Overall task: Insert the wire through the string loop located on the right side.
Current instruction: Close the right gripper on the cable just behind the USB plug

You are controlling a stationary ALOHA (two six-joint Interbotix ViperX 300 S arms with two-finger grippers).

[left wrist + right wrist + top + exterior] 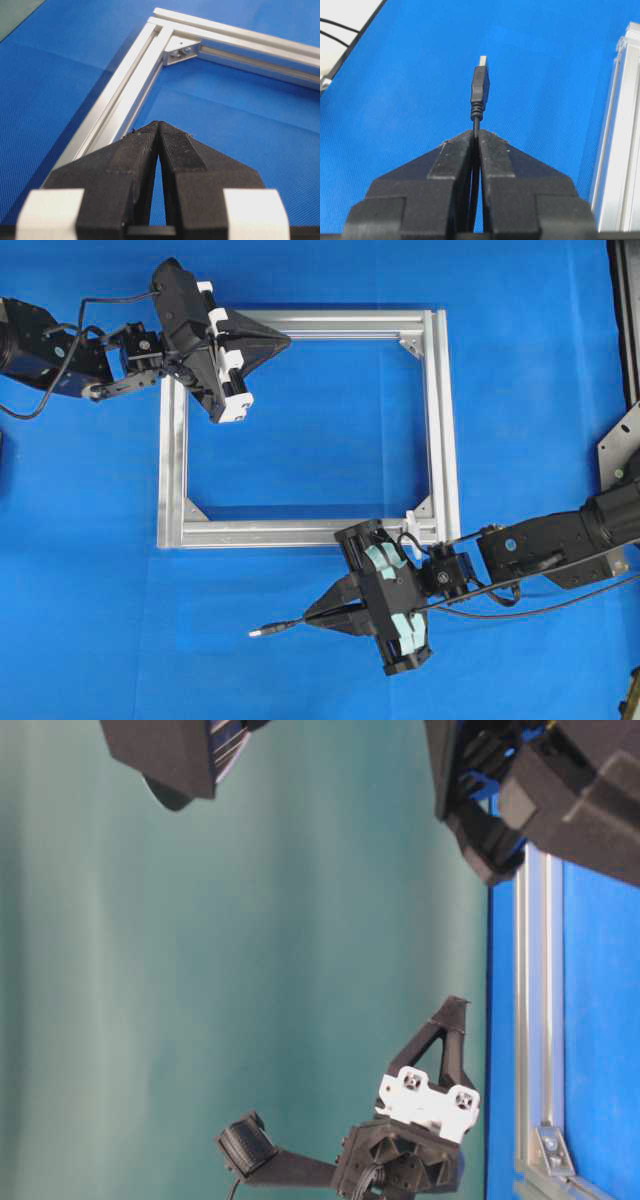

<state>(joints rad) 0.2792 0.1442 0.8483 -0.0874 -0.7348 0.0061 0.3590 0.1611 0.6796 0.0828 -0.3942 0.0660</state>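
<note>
The wire is a thin black cable with a small silver plug tip. My right gripper is shut on it just behind the plug, in front of the silver frame's near bar. In the right wrist view the plug sticks straight out past the right gripper. The string loop is a tiny white piece standing on the frame near its right front corner, behind the right gripper's body. My left gripper is shut and empty over the frame's far left corner; its tips meet.
The square aluminium frame lies flat on the blue cloth, with corner brackets inside it. In the right wrist view a frame bar runs along the right edge. Black robot cables trail from the right arm. In the table-level view the left gripper hangs above the frame.
</note>
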